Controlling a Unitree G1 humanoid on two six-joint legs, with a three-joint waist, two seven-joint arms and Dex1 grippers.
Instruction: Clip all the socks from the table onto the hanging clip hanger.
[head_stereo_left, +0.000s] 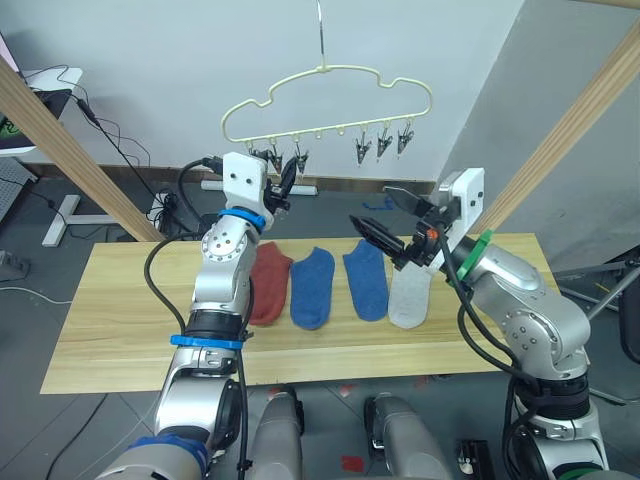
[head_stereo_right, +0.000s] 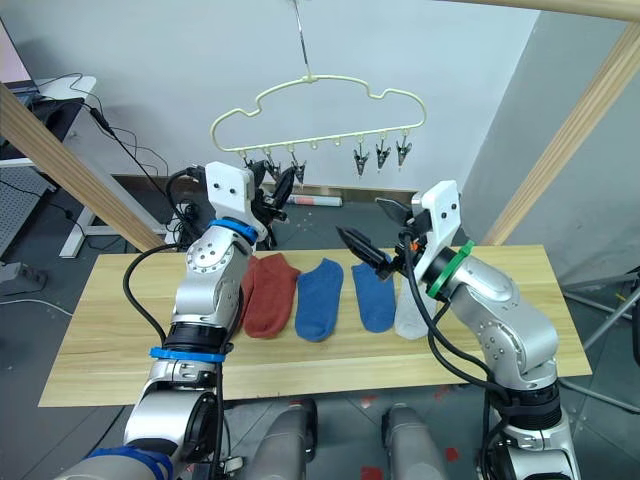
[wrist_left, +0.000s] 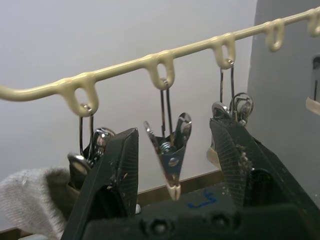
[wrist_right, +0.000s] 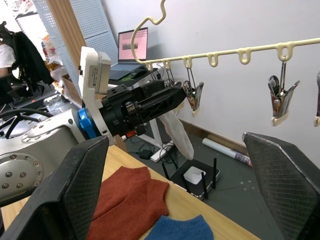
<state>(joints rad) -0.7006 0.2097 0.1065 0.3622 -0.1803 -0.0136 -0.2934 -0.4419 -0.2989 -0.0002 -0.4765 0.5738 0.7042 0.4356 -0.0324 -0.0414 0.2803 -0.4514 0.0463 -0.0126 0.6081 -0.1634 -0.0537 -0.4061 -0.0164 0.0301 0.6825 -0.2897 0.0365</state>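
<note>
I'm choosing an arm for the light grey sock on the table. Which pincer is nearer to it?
Right. The right pincer hovers open well above the light grey sock, while the left pincer is raised at the clip hanger, beyond the red sock.

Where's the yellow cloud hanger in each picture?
Left eye view: hanger high in the middle.
Right eye view: high in the middle too.
Left wrist view: its looped bar, close up.
Right wrist view: its curved end and bar, against the wall.
Shared landmark: the left hand, right under its bar.
</note>
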